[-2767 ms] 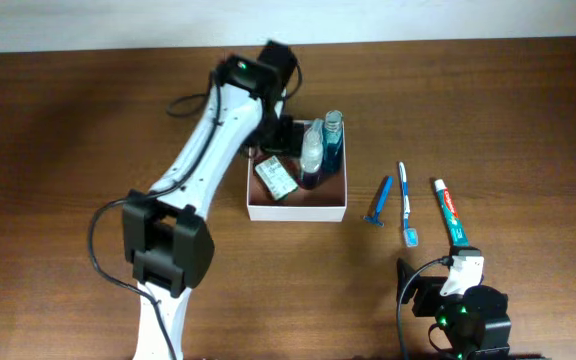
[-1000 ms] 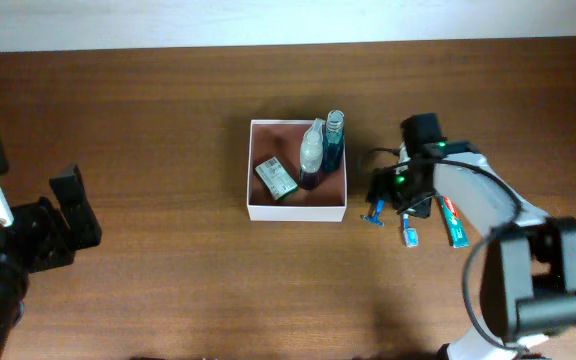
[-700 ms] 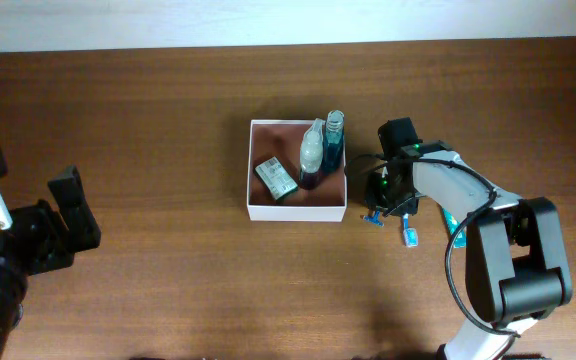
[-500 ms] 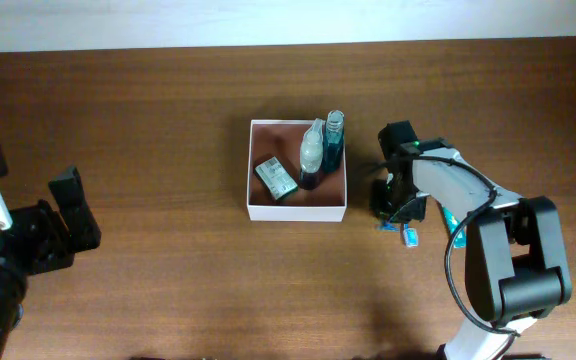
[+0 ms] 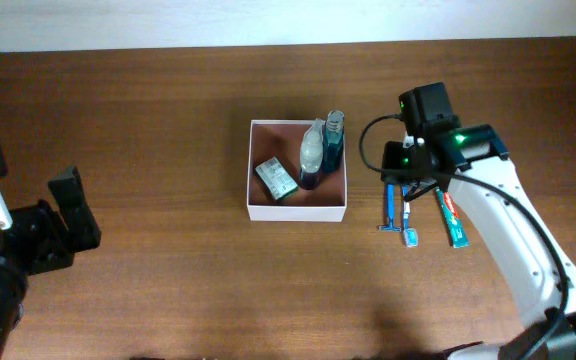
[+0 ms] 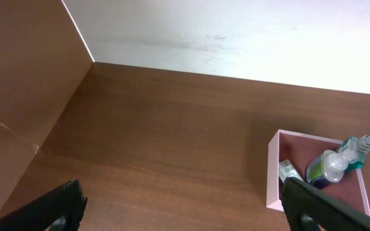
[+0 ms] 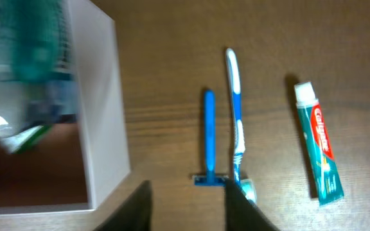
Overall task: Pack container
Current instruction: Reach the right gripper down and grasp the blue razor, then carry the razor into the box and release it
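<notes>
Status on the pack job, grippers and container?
Left gripper open, parked away. Right gripper open, empty, above razor. Container holds two bottles, soap box; toothbrush, toothpaste outside. Nothing blocking.

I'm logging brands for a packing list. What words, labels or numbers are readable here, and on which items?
"Colgate": on the red band of the toothpaste tube.
Soap box in the container: print too small to read.
Bottles beside it: labels too blurred to read.
</notes>
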Controlling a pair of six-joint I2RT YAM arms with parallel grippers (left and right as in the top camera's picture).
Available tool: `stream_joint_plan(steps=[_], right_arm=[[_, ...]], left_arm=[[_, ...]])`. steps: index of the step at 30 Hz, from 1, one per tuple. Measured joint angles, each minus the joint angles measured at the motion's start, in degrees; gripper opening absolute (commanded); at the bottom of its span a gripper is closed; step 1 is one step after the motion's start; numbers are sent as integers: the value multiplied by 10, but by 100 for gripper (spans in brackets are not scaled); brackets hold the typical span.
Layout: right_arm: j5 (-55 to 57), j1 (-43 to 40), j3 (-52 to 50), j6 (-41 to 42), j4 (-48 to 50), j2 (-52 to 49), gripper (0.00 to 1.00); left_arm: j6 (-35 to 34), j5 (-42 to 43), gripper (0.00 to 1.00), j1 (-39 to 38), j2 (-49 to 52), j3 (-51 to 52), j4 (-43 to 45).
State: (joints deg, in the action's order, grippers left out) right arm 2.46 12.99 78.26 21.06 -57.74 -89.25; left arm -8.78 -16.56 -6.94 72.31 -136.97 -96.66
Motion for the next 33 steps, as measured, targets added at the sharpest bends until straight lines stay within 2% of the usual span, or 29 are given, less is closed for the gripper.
stream_joint_plan(steps=[4,12,17,20,28,32,33], right_arm=[[2,3,-5,-8,15,-30,52],[4,3,-20,-8,29,-196,52],[4,3,-22,-8,36,-236,51],[3,3,-22,-7,42,-242,45],[0,1,-35,-9,57,-245,37],[-10,-9,-49,-7,67,-244,17],[-13,-11,-50,-7,68,-244,15]], left_arm=[[0,0,99,0,0,0,0],[0,0,99,0,0,0,0],[0,0,99,0,0,0,0],[0,0,100,0,0,0,0],[0,0,99,0,0,0,0],[0,0,99,0,0,0,0],[0,0,99,0,0,0,0]])
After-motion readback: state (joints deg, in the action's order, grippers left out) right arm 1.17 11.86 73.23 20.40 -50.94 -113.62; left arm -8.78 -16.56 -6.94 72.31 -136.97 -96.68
